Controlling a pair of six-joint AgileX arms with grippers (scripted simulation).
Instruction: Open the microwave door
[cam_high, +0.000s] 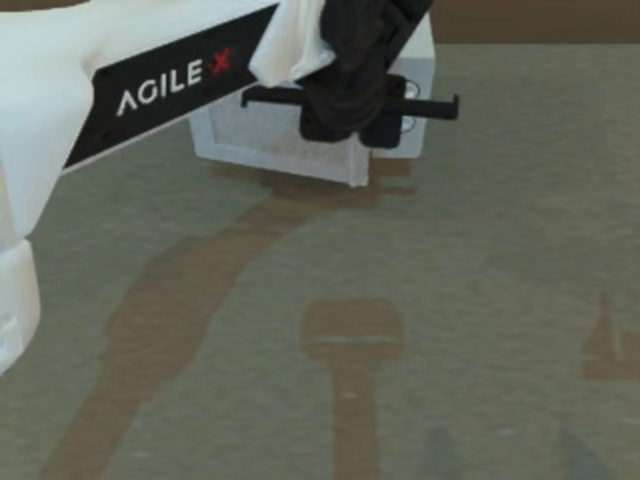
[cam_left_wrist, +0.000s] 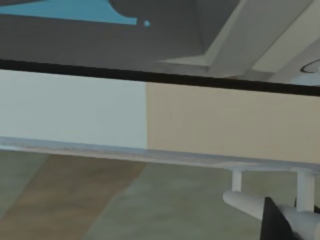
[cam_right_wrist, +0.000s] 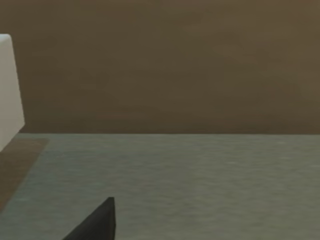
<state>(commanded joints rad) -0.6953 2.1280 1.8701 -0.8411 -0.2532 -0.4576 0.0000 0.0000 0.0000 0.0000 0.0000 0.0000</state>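
- We see soft, even light with no glare on the table (cam_high: 500, 250).
- Brown arm shadows stretch across it, starting just in front of the microwave (cam_high: 420, 60).
- Our left wrist view looks slightly blurred.

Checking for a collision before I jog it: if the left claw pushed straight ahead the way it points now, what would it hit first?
Probably the microwave door. The left claw hangs right at the microwave front, by the door's handle edge; depth is unclear.
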